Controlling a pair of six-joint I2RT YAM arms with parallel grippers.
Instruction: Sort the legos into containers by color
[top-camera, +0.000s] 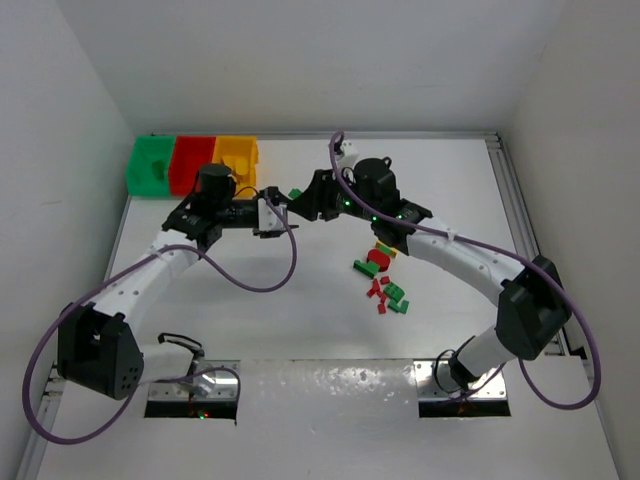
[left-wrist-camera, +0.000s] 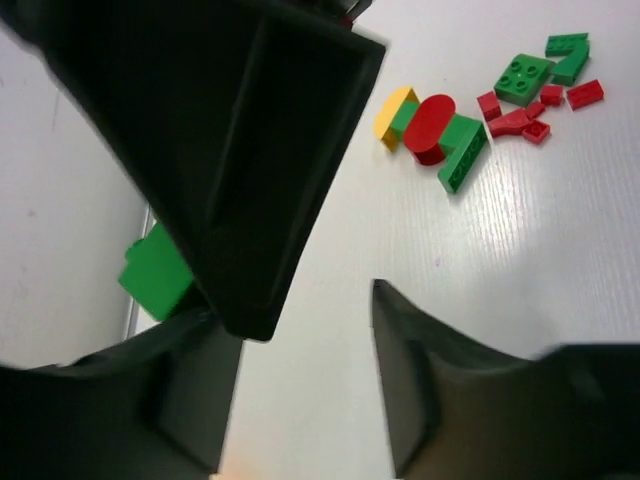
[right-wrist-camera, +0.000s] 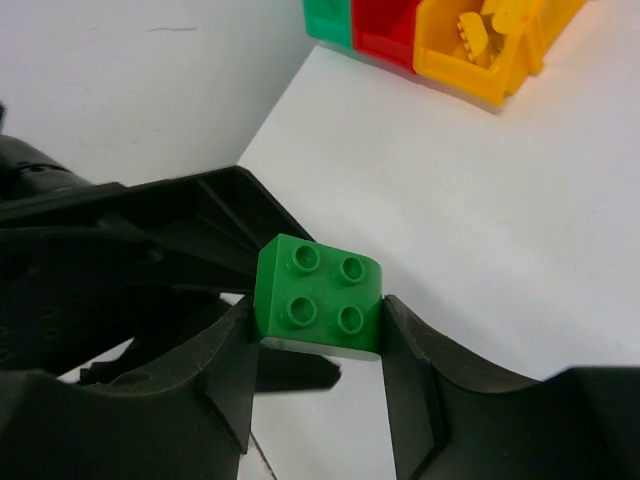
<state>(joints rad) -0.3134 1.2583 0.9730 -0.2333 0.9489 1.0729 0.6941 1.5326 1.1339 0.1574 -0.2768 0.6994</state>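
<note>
Right tool (right-wrist-camera: 318, 310) clamped on a green four-stud plastic brick (right-wrist-camera: 318, 296), one finger against each side, studs facing the wrist camera. The brick is off the white worktop (top-camera: 450, 180), above its middle and nearer the far edge.

Left tool (left-wrist-camera: 298, 320) close against the right tool from the left. Its jaws stand apart, bare worktop showing between them, nothing clamped. The green brick sits just outside its left finger in the left wrist view.

Three joined open plastic bins in the far left corner: green bin (top-camera: 150, 166), red bin (top-camera: 192, 163), yellow bin (top-camera: 238, 159), left to right. Yellow pieces visible inside the yellow bin.

Loose pile of small red and green bricks (top-camera: 382, 280) right of the worktop's centre, well apart from the bins. One yellow rounded piece (left-wrist-camera: 392, 110) touches a red rounded piece (left-wrist-camera: 430, 125) there.
</note>
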